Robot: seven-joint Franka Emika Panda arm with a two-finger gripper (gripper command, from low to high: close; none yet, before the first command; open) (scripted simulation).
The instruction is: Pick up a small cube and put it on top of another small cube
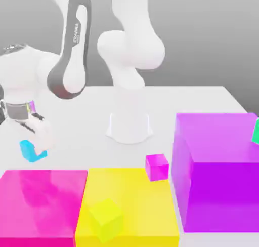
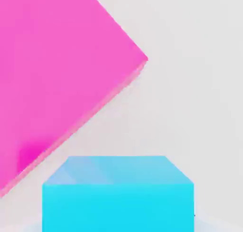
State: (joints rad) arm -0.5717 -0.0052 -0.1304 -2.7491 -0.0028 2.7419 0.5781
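Observation:
The small cyan cube (image 1: 28,150) is at the exterior view's left, just behind the big pink block (image 1: 40,203). My gripper (image 1: 35,149) reaches down around it, and a white finger (image 1: 44,139) lies against the cube's side and hides part of it. The gripper looks shut on the cube. In the hand view the cyan cube (image 2: 117,193) is very close, with a corner of the pink block (image 2: 52,74) beyond it. I cannot tell whether the cube rests on the table or hangs just above it.
A big yellow block (image 1: 136,195) carries a small yellow-green cube (image 1: 105,219). A small magenta cube (image 1: 157,166) sits beside a tall purple block (image 1: 217,175), which has a small green cube (image 1: 256,131) at its edge. The robot's base (image 1: 129,124) stands mid-table.

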